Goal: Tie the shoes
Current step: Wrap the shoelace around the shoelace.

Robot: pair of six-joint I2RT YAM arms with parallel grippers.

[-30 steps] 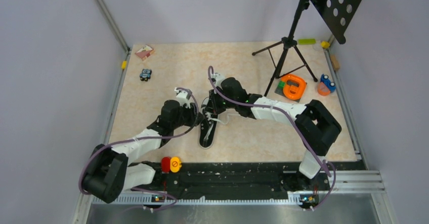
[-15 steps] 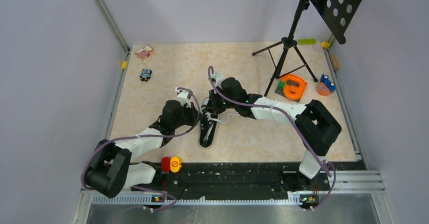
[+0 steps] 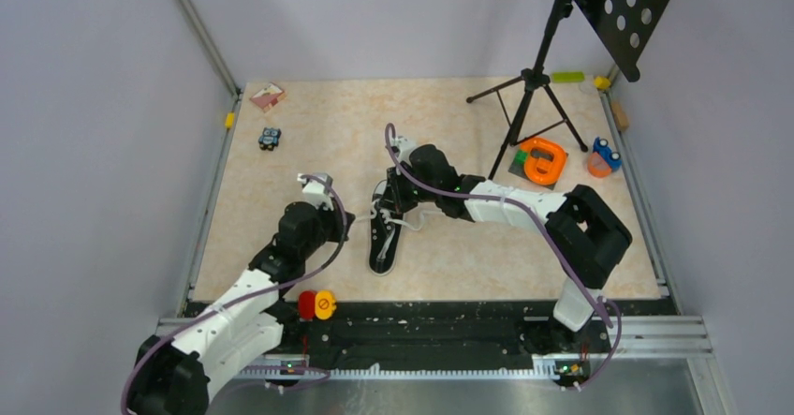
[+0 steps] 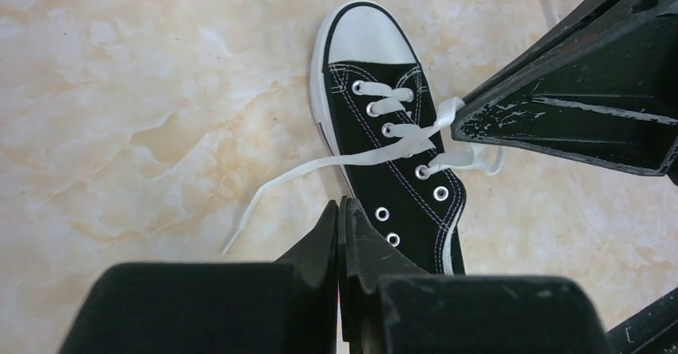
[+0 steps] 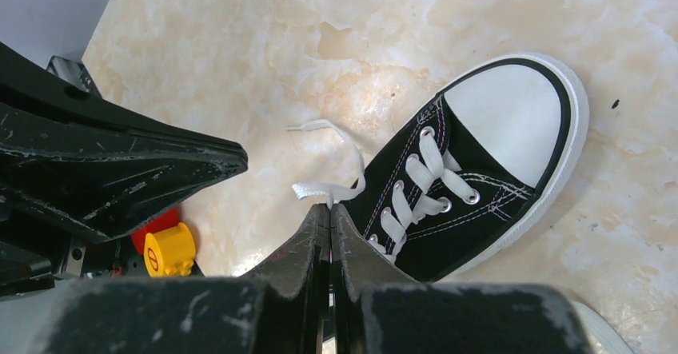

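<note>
Two claws work at one black shoe (image 4: 404, 188) with white laces. The left claw (image 4: 340, 208) is pressed together on nothing. The shoe lies just ahead of its tips, toe pointing away. The right claw (image 5: 330, 208) is clamped on a lace (image 5: 324, 190) just above the eyelets, and its fingers do not block the left claw's sight of the shoe's side. Behind the right claw, well apart, stand a tripod (image 3: 529, 87) and an orange plastic thing (image 3: 543, 162). A toy car (image 3: 270, 137) lies far from the left claw.
</note>
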